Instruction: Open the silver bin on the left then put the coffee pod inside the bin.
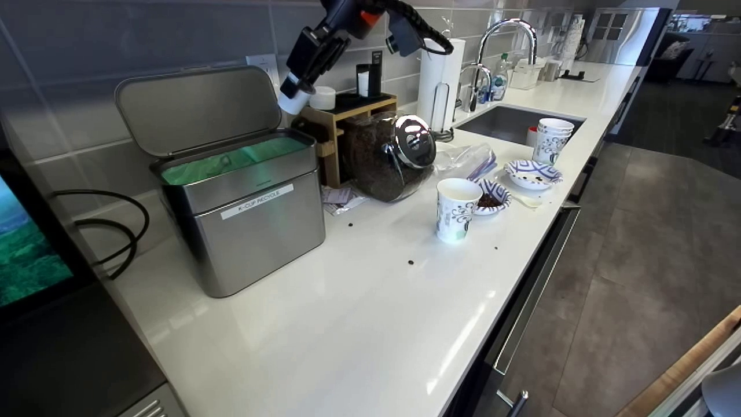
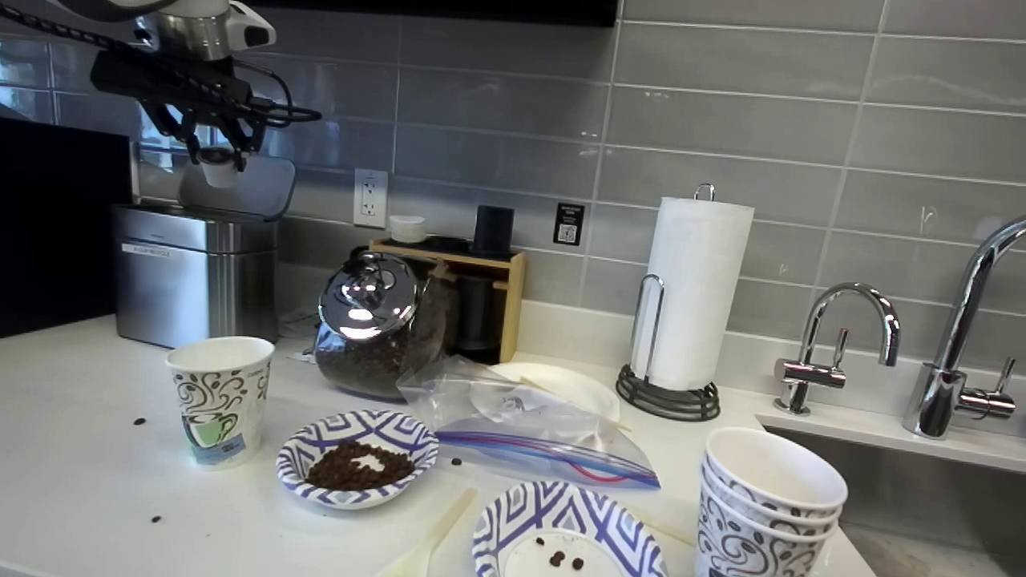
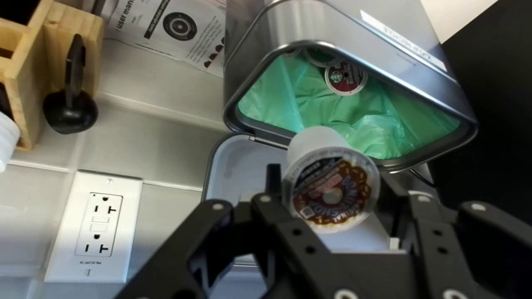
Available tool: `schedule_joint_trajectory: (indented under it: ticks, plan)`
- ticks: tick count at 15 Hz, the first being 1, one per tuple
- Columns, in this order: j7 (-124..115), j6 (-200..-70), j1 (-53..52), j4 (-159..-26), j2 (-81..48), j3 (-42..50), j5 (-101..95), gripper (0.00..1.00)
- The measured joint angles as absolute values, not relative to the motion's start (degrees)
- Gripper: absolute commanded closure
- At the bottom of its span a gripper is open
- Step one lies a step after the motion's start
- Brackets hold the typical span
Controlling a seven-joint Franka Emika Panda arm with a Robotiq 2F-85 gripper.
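Wrist view: gripper pinching the coffee pod near the open silver bin.
Lid raised; from here the pod overlaps the hinge edge, open room above the green liner beyond.

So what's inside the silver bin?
A green liner, a red-labelled pod and maybe another pod, partly hidden by the wall of the silver bin. Anything under the liner is covered.
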State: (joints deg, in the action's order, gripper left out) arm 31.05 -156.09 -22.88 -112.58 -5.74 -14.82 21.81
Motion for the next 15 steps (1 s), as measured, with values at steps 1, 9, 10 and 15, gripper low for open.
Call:
schedule_joint_trajectory:
  ticks: [1, 9, 10, 15]
  plan:
    - [31.6, -156.1, -22.9, -111.7, -6.6, -15.1, 22.2, 0.71]
    - [33.7, -154.7, -21.4, -106.2, -11.7, -19.1, 23.1, 0.71]
    - [33.7, -154.7, -20.8, -105.8, -12.1, -20.2, 23.1, 0.21]
    - [33.7, -154.7, -18.6, -104.7, -13.4, -23.5, 23.0, 0.0]
